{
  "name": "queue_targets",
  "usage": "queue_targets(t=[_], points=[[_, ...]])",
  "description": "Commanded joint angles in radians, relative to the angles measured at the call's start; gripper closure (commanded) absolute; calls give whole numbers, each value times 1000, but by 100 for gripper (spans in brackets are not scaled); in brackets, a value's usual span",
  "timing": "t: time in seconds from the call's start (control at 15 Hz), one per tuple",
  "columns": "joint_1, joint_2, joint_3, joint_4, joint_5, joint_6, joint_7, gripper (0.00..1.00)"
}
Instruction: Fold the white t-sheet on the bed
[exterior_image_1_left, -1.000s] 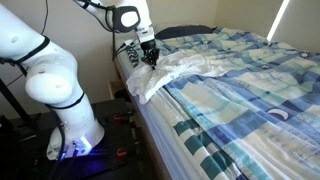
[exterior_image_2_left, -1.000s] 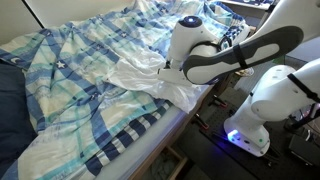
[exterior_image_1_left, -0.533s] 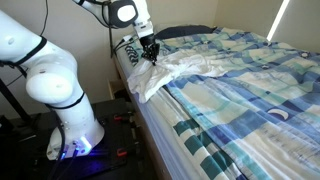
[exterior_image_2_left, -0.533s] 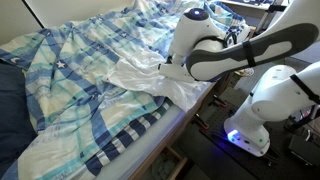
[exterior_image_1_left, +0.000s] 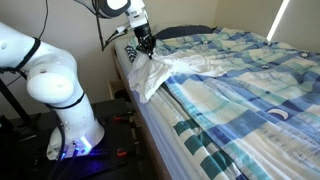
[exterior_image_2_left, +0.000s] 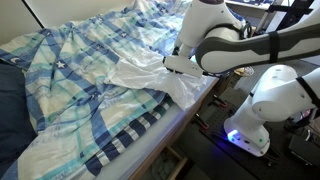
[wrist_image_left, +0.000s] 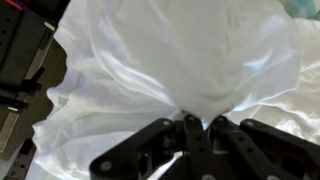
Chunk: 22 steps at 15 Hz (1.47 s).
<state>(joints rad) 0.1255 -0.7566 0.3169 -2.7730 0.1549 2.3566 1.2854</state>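
- One bed fills most of both exterior views; its light-blue, teal & white check bedspread is rumpled all over.
- White robot arm stands on a black platform beside the bed's long edge, w/ upper links reaching over that edge.
- Wrinkled white t-sheet sits on the bedspread at the edge nearest the robot. One part spills over the mattress side, the rest spreads inward across the checks.
- Smaller: dark pillow at the far end of the bed, just behind the arm's wrist in an exterior view.
- Smallest: gripper, pinching a bunch of t-sheet fabric. Wrist view shows cloth gathered into folds that converge btw the black fingers, jaws pressed together on it. In an exterior view the pinched bit is held above the bedspread, cloth sloping down from it tent-like.
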Motion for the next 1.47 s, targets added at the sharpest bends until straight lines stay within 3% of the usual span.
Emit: queue_targets(t=[0.0,0.07,0.13,0.2,0.27,0.33,0.47,0.8,0.87,1.0,1.4], points=[[19,-98,-5,2,28,-92,19,98],[19,-112,-6,2,31,-109,15,98],[18,-120,-8,2,36,-121,15,68],[17,-126,-7,2,36,-132,10,67],[14,-129,-3,2,37,-137,10,93],[16,-136,-2,2,40,-151,8,92],[17,-146,5,2,35,-166,4,100],[22,-151,5,2,42,-198,2,100],[23,-150,3,2,47,-207,3,74],[25,-140,-4,2,59,-207,-4,66],[27,-72,-3,1,95,-110,-41,21]])
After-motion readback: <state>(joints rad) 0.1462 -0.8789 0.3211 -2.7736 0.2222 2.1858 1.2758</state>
